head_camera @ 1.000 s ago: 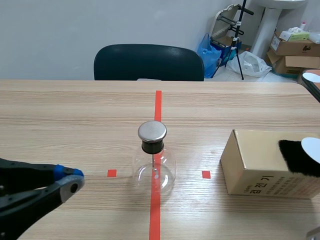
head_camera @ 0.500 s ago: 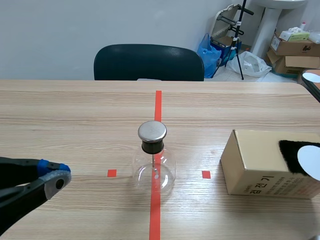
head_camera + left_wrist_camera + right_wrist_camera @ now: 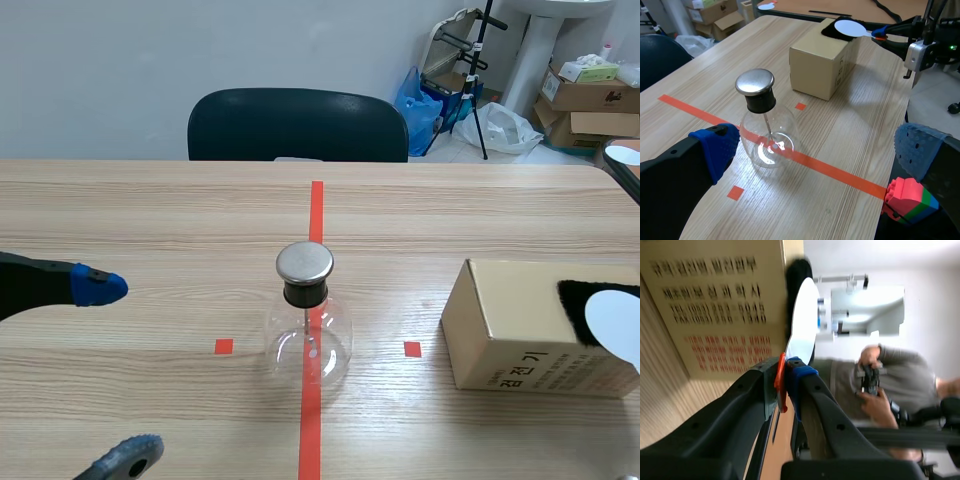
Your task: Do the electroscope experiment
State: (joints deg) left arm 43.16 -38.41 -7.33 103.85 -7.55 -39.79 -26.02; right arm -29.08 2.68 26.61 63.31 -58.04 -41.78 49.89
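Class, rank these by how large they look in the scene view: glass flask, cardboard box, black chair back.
Cardboard box, nearer the camera
Chair back, farther off, so their true order is unsure
Glass flask

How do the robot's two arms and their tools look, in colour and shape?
Both arms are black. The left tool has two thick black fingers with dotted pads, bright blue on one, greyer blue on the other. The right tool has the same thick black fingers with small round holes and a blue pad.
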